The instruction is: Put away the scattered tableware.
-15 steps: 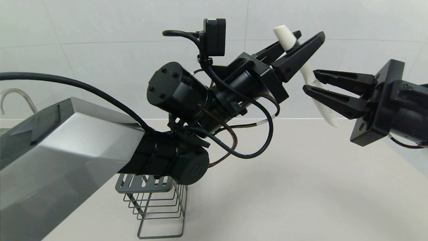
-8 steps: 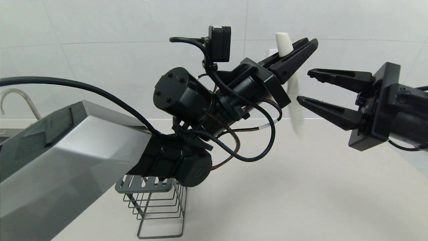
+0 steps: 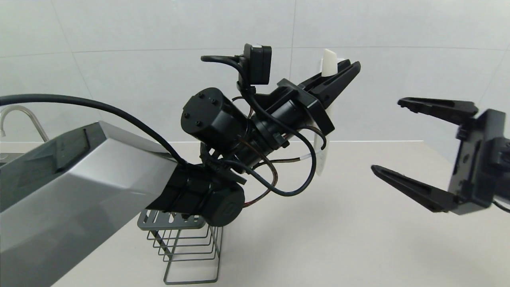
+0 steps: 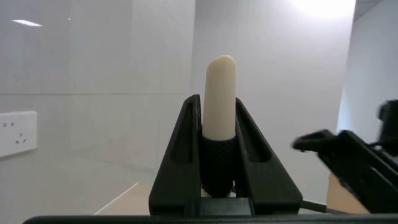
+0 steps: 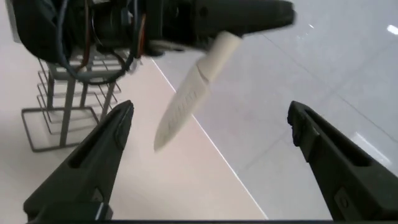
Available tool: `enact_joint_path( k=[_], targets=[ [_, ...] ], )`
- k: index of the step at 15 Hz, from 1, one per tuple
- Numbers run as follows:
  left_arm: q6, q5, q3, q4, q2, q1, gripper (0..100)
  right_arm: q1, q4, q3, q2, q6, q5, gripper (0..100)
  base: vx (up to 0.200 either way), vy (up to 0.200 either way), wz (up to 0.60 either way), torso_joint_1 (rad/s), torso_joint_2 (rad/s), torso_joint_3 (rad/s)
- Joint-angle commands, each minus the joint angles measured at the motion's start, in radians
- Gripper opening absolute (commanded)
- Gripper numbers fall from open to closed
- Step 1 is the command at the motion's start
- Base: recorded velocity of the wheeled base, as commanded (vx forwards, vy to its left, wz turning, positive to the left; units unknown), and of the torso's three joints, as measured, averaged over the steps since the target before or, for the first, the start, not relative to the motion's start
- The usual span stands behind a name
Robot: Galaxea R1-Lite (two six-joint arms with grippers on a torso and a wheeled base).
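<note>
My left gripper point(image 3: 346, 68) is raised high over the counter, its two black fingers clamped on the handle of a white kitchen knife with a pale cream, rounded handle point(image 3: 328, 63). In the left wrist view the gripper point(image 4: 217, 102) has a finger pressed against each side of the handle, and the blunt butt end of the knife point(image 4: 219, 87) stands up past the fingertips. Below the grip the blade point(image 3: 322, 159) hangs nearly straight down, point toward the counter and touching nothing.

My right gripper point(image 3: 385, 135) sits off to the right, well apart from the knife, jaws spread wide with nothing between them. From its own wrist camera the gripper point(image 5: 210, 109) frames the knife point(image 5: 186, 99) in the gap between the two fingers, but farther off. The blade there tapers to a point and carries a dotted or dimpled patch along its flat; I cannot tell whether that is print or texture.

Below the left arm a grey wire rack with a slotted top plate point(image 3: 179, 247) stands on the light beige countertop point(image 3: 358, 239). A curved metal tap point(image 3: 18, 113) shows at the far left, and a white wall socket point(image 4: 15, 134) sits on the grey tiled wall point(image 3: 139, 71).
</note>
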Motion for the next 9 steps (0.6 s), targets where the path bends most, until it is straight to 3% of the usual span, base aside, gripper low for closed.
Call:
enact_joint_path(
  k=[1,2,3,6,9],
  targets=[
    [0.011,0.024,0.048,-0.003,-0.028,0.005,0,-0.157,0.025,0.198,-0.286,-0.004,0.002,100,0.0,0.0,0.0,0.0,0.0,0.0],
    [0.011,0.049,0.059,-0.001,-0.035,0.005,0,-0.197,0.026,0.257,-0.393,-0.004,0.005,100,0.0,0.0,0.0,0.0,0.0,0.0],
    [0.014,0.066,0.062,0.0,-0.038,0.014,0,-0.249,0.045,0.325,-0.554,-0.004,0.002,0,0.0,0.0,0.0,0.0,0.0,0.0],
    [0.032,0.066,0.052,0.048,-0.058,0.054,0,-0.335,0.138,0.411,-0.764,-0.001,-0.001,0,0.0,0.0,0.0,0.0,0.0,0.0],
    [0.098,0.07,0.065,0.155,-0.189,0.104,0,-0.45,0.22,0.517,-0.976,0.054,-0.034,0,0.0,0.0,0.0,0.0,0.0,0.0]
  ],
)
